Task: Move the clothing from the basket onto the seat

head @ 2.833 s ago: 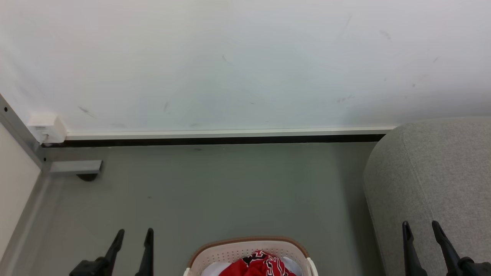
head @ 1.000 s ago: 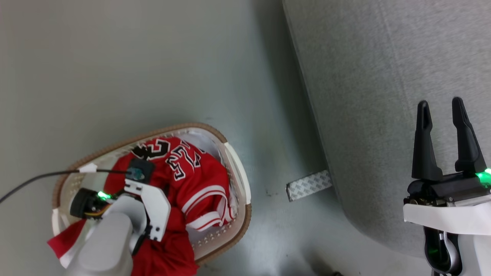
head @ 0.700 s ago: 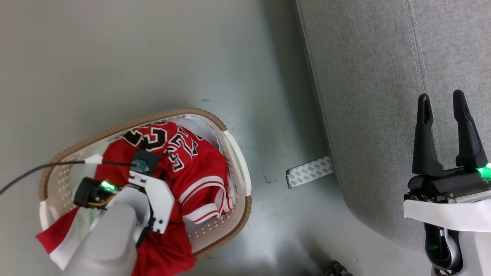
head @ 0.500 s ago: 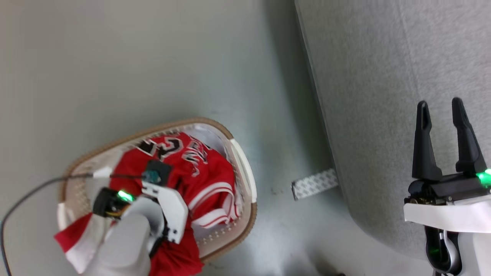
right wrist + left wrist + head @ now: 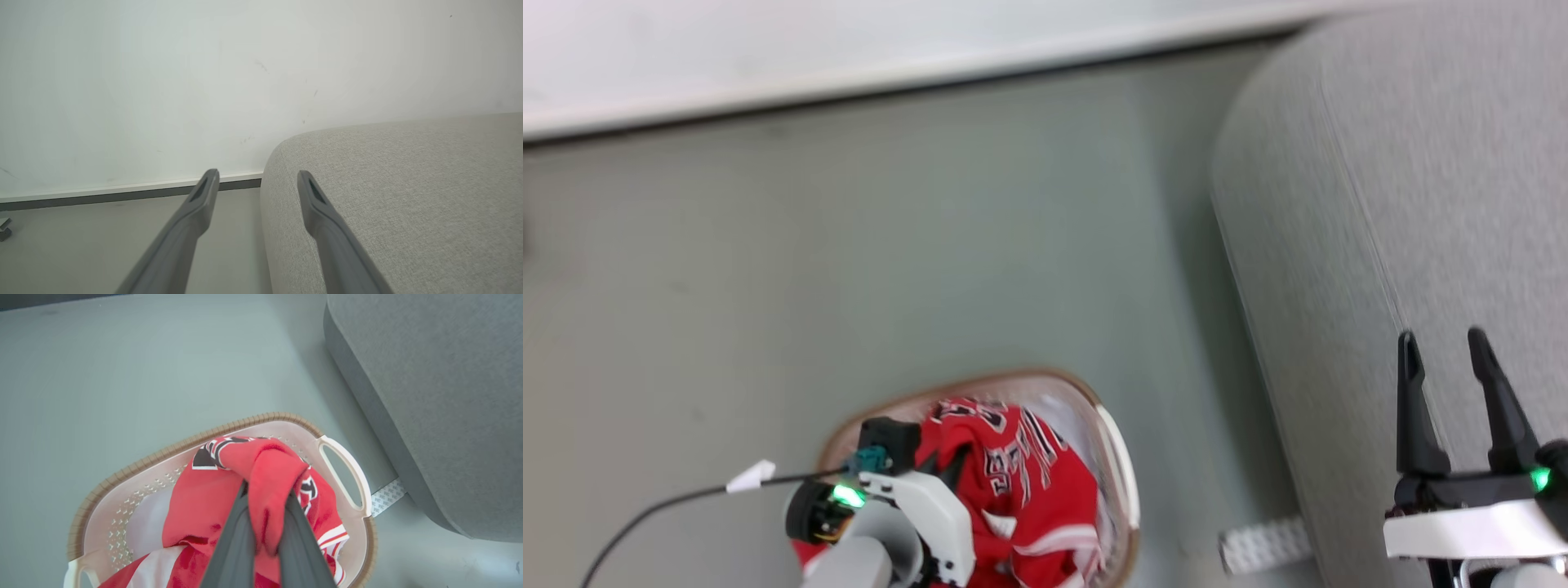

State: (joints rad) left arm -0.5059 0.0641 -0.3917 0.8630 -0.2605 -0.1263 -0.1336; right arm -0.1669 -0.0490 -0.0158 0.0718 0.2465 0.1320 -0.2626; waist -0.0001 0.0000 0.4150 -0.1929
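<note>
Down over the basket (image 5: 163,451), see the left gripper (image 5: 267,490) clamped tight on a raised fold of the red clothing (image 5: 192,514), with fabric bunched between both fingers (image 5: 233,547) and spilling over the tips. Read black-and-white lettering on the lifted part and white-striped trim along a lower edge. Place the rest of the pile inside the basket (a red-and-white piece reaching the near end by a handle (image 5: 71,575); can't tell if over the rim). Find the basket standing on the grey-green floor (image 5: 122,375), near the seat (image 5: 429,396) but not touching. Spot a patterned strip (image 5: 388,496) lying flat on the floor in that gap, one end at the seat's base.

From the head view, see the right gripper (image 5: 1439,336) in front of the seat's top, fingers spread apart, holding nothing. Through its own wrist view, catch one finger against floor and white wall (image 5: 163,81), the other against the seat's rounded end; can't tell height above the fabric. Also note a black cable (image 5: 662,506) with a white tag (image 5: 752,475) running in from the left to the left wrist, with a green light (image 5: 848,495) lit there. Get blur across the head view, but the lettering still shows there.
</note>
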